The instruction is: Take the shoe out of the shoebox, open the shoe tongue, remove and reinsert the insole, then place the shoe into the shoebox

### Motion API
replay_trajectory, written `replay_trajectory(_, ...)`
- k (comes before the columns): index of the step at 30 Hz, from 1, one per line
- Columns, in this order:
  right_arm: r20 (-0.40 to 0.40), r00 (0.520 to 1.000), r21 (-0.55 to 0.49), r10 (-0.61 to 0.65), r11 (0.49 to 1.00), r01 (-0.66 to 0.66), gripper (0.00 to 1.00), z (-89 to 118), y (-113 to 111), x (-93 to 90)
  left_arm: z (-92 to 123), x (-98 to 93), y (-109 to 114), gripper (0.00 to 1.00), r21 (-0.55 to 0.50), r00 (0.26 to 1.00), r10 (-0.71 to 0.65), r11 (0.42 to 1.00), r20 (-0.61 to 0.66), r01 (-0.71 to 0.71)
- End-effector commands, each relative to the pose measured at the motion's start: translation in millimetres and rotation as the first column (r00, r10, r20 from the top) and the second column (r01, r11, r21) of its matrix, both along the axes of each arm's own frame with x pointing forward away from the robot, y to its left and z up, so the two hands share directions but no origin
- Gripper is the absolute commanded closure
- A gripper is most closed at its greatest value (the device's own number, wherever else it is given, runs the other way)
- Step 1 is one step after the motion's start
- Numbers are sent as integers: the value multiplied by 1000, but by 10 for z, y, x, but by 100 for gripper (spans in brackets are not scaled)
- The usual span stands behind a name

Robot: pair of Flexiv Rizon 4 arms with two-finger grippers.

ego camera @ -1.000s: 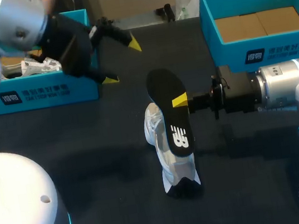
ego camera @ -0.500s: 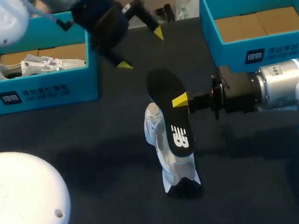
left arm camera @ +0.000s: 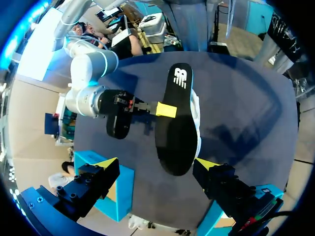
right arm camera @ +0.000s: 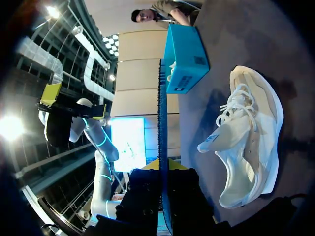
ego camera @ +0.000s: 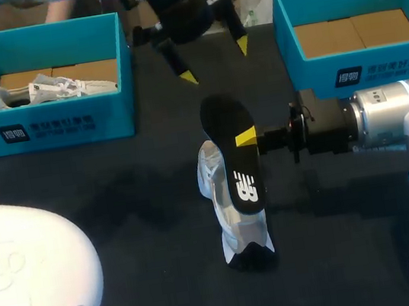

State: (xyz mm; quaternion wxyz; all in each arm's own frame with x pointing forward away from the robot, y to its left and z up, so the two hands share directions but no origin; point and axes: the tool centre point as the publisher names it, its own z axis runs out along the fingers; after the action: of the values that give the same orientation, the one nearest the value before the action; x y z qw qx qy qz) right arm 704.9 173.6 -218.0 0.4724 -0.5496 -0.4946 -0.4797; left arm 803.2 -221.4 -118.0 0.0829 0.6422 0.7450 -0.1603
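- Slippage risk: the right gripper (ego camera: 245,137) is clamped on the insole (ego camera: 223,119) at one long edge only, about mid-length, with one finger above and one below. A push at either end could twist the insole in that narrow pinch or pull it free.
- Collision risk: the left gripper (ego camera: 214,61) hangs over the far side of the table (ego camera: 121,211), fingers wide apart and holding nothing. It lines up with the insole's far end, so a descent could strike the insole or the right fingers.
- Reinsertion risk: the shoe (ego camera: 212,179) stands upright on the table, directly under the insole, and nothing holds it. Its opening faces up, but pressing the insole in could still slide or tip the shoe.
- Shoe heading: the long axis runs near-to-far across the table. From the right wrist view, the toe appears to point to the far side and the heel toward the robot.
- Insole heading: the long axis runs parallel to the shoe, with the broad forefoot far, the logo end near and the flat face upward.
- Placement: the right shoebox (ego camera: 362,72) sits just beyond the right gripper. The left shoebox (ego camera: 55,129) holds a second shoe (ego camera: 56,88).
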Motion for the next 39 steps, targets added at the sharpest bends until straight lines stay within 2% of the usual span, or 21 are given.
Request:
replay_trajectory(1, 0, 1000, -2, -3, 1000, 3, 100, 0, 18, -5, -13, 39, -175, 0, 247, 998, -48, 968, -31, 54)
replay_trajectory(9, 0, 1000, -2, -3, 1000, 3, 100, 0, 18, -5, -71, 64, -327, 0, 258, 998, -62, 964, -30, 68)
replay_trajectory(18, 0, 1000, -2, -3, 1000, 3, 100, 0, 18, -5, -55, 43, -218, 0, 219, 998, -65, 973, -3, 64)
replay_trajectory(20, 0, 1000, -2, -3, 1000, 3, 100, 0, 18, -5, -49, 26, -163, 0, 168, 998, -67, 984, 13, 63)
replay_trajectory(23, 0, 1000, -2, -3, 1000, 3, 100, 0, 18, -5, -32, 2, -37, 0, 16, 999, -49, 999, 13, 48)
replay_trajectory(27, 0, 1000, -2, -3, 1000, 3, 100, 0, 18, -5, -65, -68, 196, 0, -157, 1000, -1, 988, 19, 4)
replay_trajectory(31, 0, 1000, -2, -3, 1000, 3, 100, 0, 18, -5, -104, -181, 454, 0, -329, 998, 45, 944, 39, -29)
replay_trajectory(35, 0, 1000, -2, -3, 1000, 3, 100, 0, 18, -5, -135, -276, 630, 0, -490, 993, 120, 865, -1, -105)
replay_trajectory(36, 0, 1000, -2, -3, 1000, 3, 100, 0, 18, -5, -137, -302, 664, 0, -513, 991, 130, 850, -22, -122)
replay_trajectory(39, 0, 1000, -2, -3, 1000, 3, 100, 0, 18, -5, -137, -302, 664, 0, -513, 991, 130, 850, -22, -122)
